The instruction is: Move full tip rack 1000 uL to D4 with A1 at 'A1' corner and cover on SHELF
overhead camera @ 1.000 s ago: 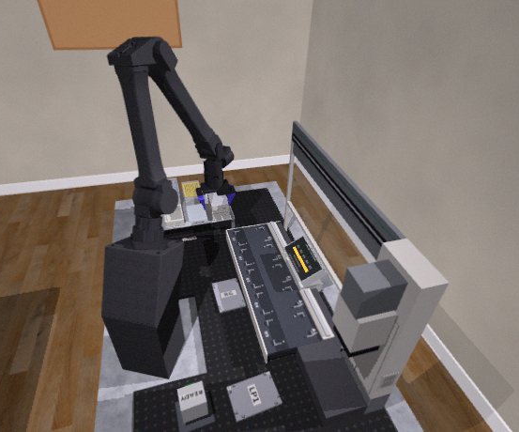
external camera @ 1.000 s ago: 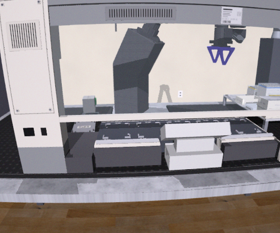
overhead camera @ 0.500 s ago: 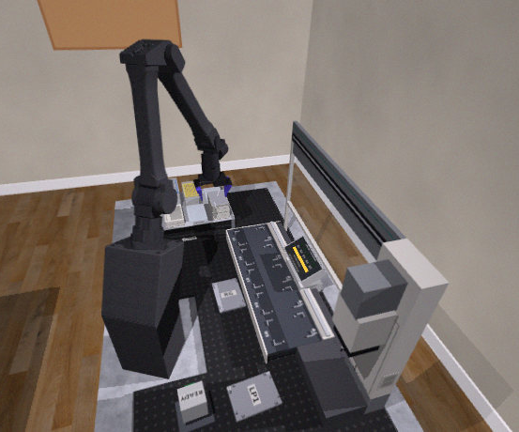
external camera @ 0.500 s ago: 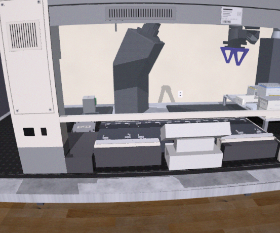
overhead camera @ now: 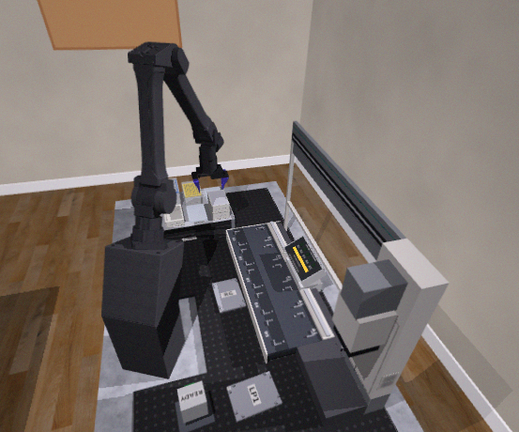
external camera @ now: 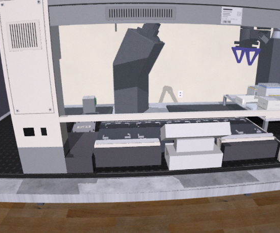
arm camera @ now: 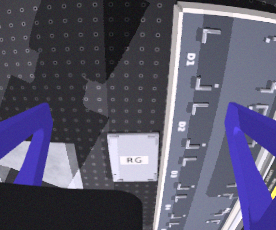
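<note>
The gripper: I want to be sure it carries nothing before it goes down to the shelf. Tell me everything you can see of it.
The gripper has a black body on a dark wrist and two blue, triangular open-frame fingers. Its jaws stand fully open with nothing between them. It points downward, hanging above the deck, short of the racks on the SHELF and touching none of them. In the wrist view, the deck shows between the fingers.

Lab: liquid-handler deck [overhead camera: 272,263], tip racks [overhead camera: 218,204]
</note>
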`<state>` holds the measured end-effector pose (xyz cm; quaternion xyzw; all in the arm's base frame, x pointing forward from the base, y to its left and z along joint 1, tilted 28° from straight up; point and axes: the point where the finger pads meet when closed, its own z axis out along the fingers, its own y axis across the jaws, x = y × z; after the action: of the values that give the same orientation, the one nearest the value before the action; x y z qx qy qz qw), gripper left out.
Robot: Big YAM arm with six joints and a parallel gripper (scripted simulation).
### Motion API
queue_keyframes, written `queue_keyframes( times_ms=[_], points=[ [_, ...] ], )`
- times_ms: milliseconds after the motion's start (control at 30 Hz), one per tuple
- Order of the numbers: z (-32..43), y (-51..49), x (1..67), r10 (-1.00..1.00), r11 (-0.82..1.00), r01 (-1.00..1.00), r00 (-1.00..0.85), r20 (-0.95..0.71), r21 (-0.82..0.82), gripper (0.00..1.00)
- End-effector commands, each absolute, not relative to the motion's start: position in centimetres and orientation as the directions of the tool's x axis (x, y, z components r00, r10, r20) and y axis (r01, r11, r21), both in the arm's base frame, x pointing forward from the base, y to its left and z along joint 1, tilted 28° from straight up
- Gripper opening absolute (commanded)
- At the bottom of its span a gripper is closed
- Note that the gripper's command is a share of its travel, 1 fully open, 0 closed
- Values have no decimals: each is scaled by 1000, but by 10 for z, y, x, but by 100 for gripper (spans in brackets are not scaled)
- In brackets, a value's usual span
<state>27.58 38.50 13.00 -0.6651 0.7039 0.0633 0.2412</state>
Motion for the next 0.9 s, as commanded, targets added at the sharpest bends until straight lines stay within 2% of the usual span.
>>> queue_keyframes(
  times_ms=[0, 867],
  points=[
    [142, 379, 275, -899, 133, -964, -18, -438, -232, 100],
    [119, 402, 165, -889, 123, -965, -3, -458, -233, 100]
  ],
)
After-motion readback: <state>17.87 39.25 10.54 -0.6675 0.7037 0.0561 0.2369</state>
